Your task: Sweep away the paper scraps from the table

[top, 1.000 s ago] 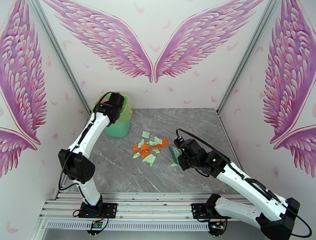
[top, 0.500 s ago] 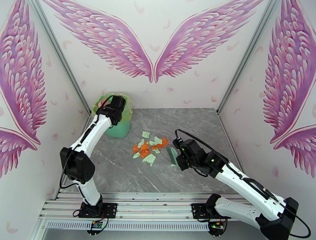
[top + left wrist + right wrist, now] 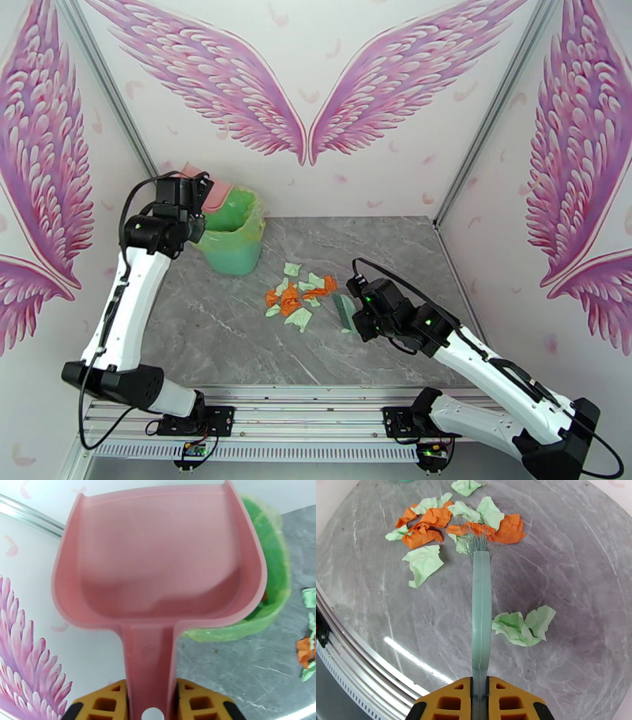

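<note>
Over the far left rim of the green bin [image 3: 231,237], the left pincer [image 3: 196,197] holds up a pink dustpan [image 3: 213,194]. Its two fingers [image 3: 103,705] are squeezed tight on the dustpan's handle, one on each side. The pan is up in the air, off the desk [image 3: 237,347]. The bin peeks out from under the pan. The bin itself stands on the desk.

The paper scraps [image 3: 299,296] lie in a small heap on the desk, near the bin but not touching it. Some are orange and some are pale green.

A green brush [image 3: 344,309] is on the side of the heap away from the bin. Its bristles are just short of the orange bits at the edge of the heap. The right pincer [image 3: 357,317] is closed tight on the end of the brush handle. It is farther from the bin than the heap is.

One pale green scrap [image 3: 523,628] sits by itself on the desk. It is just beside the brush handle, apart from the heap, and it is the scrap farthest from the bin.
</note>
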Motion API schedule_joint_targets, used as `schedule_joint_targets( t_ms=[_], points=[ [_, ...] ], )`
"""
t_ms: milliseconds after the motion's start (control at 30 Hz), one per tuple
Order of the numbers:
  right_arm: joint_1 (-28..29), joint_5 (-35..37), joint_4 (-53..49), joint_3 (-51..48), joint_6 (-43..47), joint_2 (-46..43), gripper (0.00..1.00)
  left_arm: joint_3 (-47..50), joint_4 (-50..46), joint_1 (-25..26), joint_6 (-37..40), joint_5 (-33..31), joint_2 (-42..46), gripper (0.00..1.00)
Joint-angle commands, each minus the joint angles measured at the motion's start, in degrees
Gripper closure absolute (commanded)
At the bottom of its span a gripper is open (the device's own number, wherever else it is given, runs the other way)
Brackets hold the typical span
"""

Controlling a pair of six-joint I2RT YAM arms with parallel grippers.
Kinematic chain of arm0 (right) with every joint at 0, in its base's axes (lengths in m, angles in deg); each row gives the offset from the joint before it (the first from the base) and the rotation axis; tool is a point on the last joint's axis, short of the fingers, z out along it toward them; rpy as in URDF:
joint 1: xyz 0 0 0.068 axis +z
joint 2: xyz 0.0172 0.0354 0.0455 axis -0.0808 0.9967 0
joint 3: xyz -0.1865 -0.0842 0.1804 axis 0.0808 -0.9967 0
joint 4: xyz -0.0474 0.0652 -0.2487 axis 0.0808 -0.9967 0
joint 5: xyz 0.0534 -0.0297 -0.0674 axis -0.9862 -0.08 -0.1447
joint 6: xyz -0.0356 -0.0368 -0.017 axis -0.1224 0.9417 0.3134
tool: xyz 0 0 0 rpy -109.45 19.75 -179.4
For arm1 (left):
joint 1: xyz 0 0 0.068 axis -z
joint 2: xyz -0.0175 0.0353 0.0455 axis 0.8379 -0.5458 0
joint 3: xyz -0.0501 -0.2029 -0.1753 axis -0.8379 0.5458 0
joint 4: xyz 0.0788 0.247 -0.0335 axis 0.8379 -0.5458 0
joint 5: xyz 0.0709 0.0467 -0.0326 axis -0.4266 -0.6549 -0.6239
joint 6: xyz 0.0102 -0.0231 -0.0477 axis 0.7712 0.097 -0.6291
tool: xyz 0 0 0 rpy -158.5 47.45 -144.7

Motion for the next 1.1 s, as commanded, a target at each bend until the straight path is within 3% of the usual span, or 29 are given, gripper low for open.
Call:
schedule_joint_targets(
  t_ms=[0,167,400,667,900,1067],
  points=[
    [-0.74,-0.54,0.0,2.19,-1.9,-0.02,1.0,6.64,0.28,0.43,-3.6,10.99,5.81,1.0],
    [-1.83,-4.1,0.89,6.39,-4.5,4.45,1.0,19.02,3.54,3.08,-6.88,18.19,17.58,1.0],
    [-2.54,-17.59,7.25,15.04,-10.03,14.11,1.0,28.89,0.83,8.29,-8.47,19.17,25.98,1.0],
    [-2.15,-32.69,23.34,21.72,-23.36,31.03,1.0,36.23,-1.06,9.08,-11.68,19.75,31.89,1.0],
    [-1.75,-35.45,32.04,30.73,-32.79,48.47,1.0,40.02,-1.04,9.27,-12.52,21.88,34.23,1.0],
    [-0.11,-35.37,32.53,37.29,-35.25,57.09,1.0,42.7,-1.39,9.27,-11.81,21.74,35.82,1.0]
  ],
)
